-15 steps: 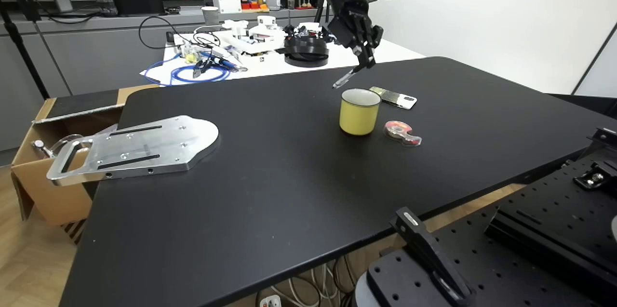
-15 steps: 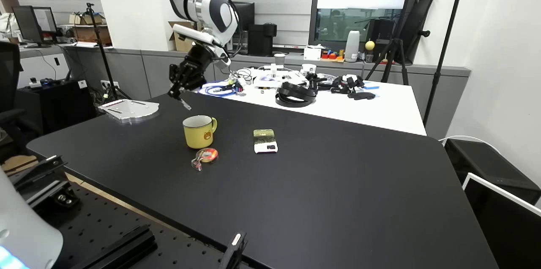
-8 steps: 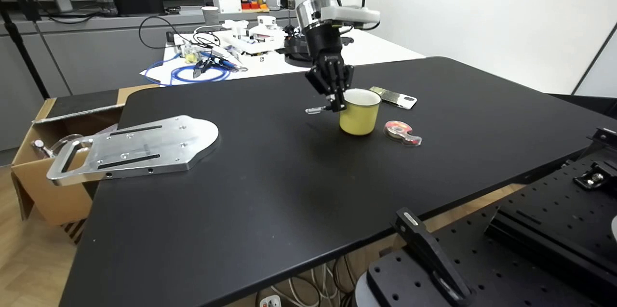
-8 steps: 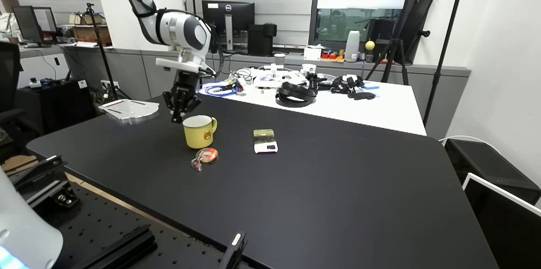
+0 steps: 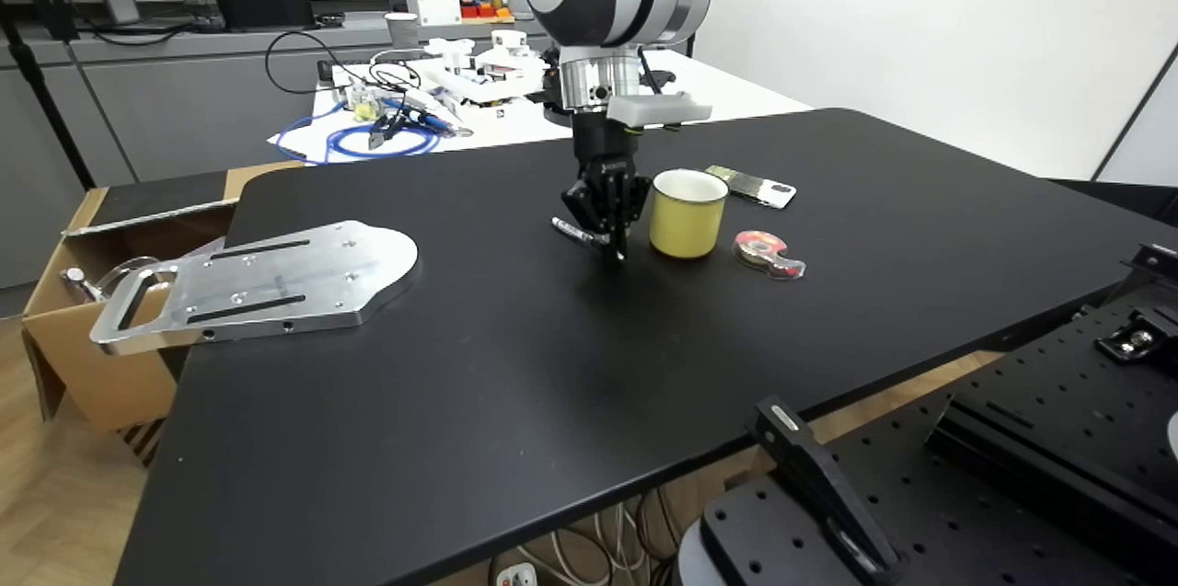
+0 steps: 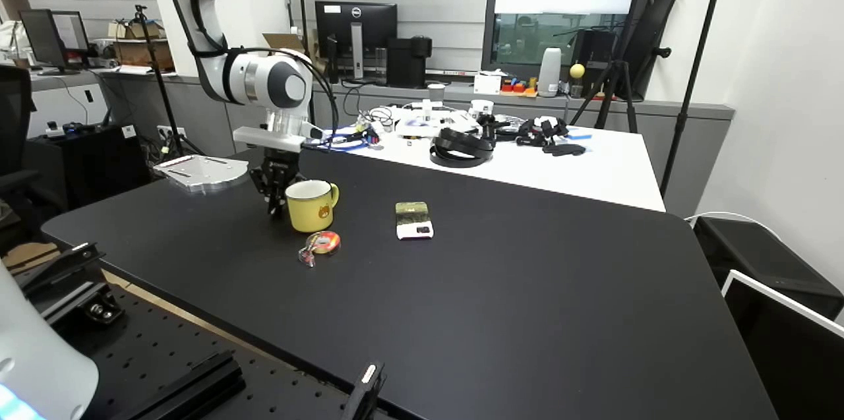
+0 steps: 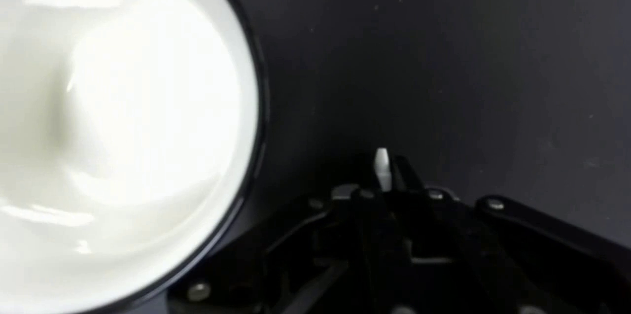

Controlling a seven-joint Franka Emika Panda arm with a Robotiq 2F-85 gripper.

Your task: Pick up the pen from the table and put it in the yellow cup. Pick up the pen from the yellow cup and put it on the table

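Low over the black table [image 5: 497, 365], the hand [image 5: 615, 249] pinches the pen [image 5: 576, 232], one end showing out to the left; whether the pen touches down I can't tell from here. Just right of the hand in both exterior views stands the yellow cup [image 5: 686, 216], upright, a tape dispenser [image 5: 767, 254] on its near side.

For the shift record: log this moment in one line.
hand: closed on pen, low at table | pen: beside upright yellow cup, not inside | release: not yet | table contact: unclear
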